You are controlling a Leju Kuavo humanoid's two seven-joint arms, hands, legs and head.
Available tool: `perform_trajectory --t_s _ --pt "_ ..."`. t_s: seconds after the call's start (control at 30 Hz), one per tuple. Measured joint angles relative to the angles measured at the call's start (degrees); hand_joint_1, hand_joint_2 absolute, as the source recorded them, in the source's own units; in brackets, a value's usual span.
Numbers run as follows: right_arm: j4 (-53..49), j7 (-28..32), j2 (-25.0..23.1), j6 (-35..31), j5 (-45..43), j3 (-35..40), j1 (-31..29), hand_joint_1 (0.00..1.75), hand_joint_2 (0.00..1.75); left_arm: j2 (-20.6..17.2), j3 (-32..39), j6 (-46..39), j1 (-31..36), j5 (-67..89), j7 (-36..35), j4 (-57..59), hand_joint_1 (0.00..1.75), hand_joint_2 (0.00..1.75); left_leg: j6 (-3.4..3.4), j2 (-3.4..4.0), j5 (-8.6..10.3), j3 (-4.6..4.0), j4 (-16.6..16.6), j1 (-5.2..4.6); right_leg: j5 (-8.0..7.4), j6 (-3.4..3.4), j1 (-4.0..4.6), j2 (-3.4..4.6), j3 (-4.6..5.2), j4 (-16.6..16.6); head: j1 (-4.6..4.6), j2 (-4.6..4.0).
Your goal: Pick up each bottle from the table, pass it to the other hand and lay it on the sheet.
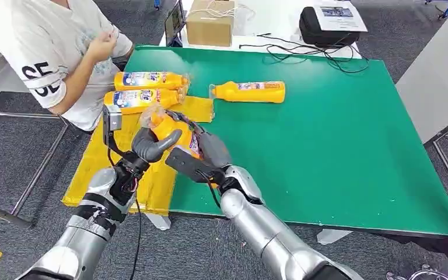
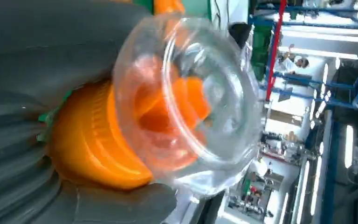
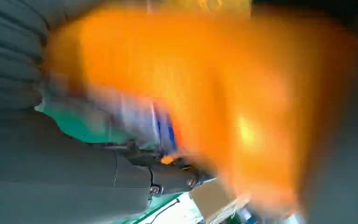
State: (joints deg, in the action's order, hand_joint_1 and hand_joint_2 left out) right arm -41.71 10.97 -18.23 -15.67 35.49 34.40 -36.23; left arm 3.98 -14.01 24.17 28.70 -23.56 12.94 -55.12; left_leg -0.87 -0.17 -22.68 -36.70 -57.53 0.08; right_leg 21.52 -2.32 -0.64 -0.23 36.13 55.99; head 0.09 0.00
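Left hand [image 1: 151,144]: grips held bottle [image 1: 172,129] near its clear cap – yours
Right hand [image 1: 201,153]: open beside its body
Bottle axis: cap end toward yellow sheet [image 1: 102,166] – you lay it left

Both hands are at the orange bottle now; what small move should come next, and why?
Probably the right hand should draw back: the left hand already grips the orange bottle near its clear cap, and the yellow sheet lies just beneath.
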Motion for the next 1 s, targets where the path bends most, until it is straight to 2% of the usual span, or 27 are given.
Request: perform_trajectory --t_s 0.23,0.37,0.53,1.0 --pt "-1.7 -0.2 0.5 -0.3 -4.5 -3.0 0.4 0.00 1.75 0.2 1.4 -2.9 -0.1 -4.7 -2.0 0.2 1.75 1.75 0.00 -0.01 0.00 -0.01 0.0 0.00 0.00 0.00 0.00 0.00 0.00 0.0 0.04 0.00" --pt "-2.4 0.4 0.8 -0.4 -5.8 -4.4 0.9 0.00 1.75 0.2 2.2 -7.0 -0.2 -1.8 0.1 0.2 1.75 1.75 0.00 -0.01 0.00 -0.01 0.0 0.00 0.00 0.00 0.00 0.00 0.00 0.0 0.02 0.00" --pt "-4.5 0.7 2.1 -2.6 -6.9 -6.7 1.2 0.00 1.75 -0.8 3.5 -18.0 -0.4 13.0 5.8 -0.2 1.75 1.75 0.00 0.01 0.00 0.01 0.0 0.01 0.00 0.00 0.01 0.01 0.02 0.0 0.02 0.00" --pt "-11.2 1.4 4.7 -2.0 -6.7 -12.0 5.3 0.00 1.75 -1.6 7.5 -34.3 -0.3 43.3 8.2 -4.1 1.75 1.75 0.00 -0.02 0.00 -0.01 0.0 -0.01 0.00 0.00 -0.01 -0.01 0.01 0.0 0.02 0.00"
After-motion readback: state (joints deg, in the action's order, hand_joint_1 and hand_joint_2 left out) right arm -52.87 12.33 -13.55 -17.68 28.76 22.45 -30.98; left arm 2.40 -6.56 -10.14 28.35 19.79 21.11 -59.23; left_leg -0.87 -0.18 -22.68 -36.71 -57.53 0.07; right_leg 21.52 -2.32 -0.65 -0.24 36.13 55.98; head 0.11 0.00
